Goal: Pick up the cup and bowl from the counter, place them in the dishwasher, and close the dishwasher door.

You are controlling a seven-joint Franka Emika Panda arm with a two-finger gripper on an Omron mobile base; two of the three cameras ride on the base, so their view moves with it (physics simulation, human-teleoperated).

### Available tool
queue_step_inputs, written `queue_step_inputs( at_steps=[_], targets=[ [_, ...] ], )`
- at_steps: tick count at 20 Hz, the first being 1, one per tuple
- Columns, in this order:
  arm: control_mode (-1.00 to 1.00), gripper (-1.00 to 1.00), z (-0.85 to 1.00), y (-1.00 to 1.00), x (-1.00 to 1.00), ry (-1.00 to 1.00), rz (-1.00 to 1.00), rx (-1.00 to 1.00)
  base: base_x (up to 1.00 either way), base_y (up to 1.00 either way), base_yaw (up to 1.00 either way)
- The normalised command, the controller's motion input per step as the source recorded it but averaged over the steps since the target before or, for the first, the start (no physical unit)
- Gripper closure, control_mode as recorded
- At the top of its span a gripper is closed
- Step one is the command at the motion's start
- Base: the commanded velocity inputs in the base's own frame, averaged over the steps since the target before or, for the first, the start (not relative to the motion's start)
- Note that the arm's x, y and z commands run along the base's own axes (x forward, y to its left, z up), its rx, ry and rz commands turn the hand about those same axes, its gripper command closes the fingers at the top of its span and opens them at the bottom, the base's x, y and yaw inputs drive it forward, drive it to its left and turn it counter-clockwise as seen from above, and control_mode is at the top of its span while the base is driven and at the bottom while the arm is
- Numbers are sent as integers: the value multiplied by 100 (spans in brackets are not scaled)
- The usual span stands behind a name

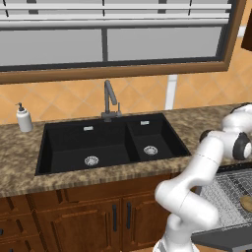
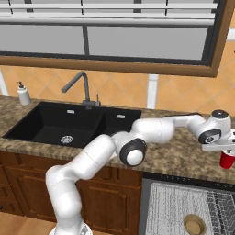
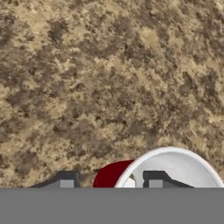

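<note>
hand view: gripper (image 3: 111,183) straddles cup (image 3: 114,175) wall, one finger inside, grip unclear
cup place: counter (image 2: 183,151) front edge
bowl (image 2: 194,224): dishwasher (image 2: 174,202) rack

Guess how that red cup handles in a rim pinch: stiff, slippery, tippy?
Probably stiff: the cup keeps a clean round rim. Likely light, being small and empty. Possibly slippery: its tapered red wall looks smooth. It may tip, since the gripper straddles only one side of the rim.
</note>
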Motion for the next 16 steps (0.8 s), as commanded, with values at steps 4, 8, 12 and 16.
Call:
queue_step_inputs(
  at_steps=[4, 8, 12, 16],
  targets=[
    [-100, 100, 0, 0, -4, 0, 0, 0, 0, 0, 0],
    [-100, 100, 0, 0, -20, -1, 0, 0, 0, 0, 0],
    [-100, 100, 0, 1, -59, -11, 3, 0, 0, 0, 0],
    [-100, 100, 0, 10, -99, -24, 7, 0, 0, 0, 0]
  ],
)
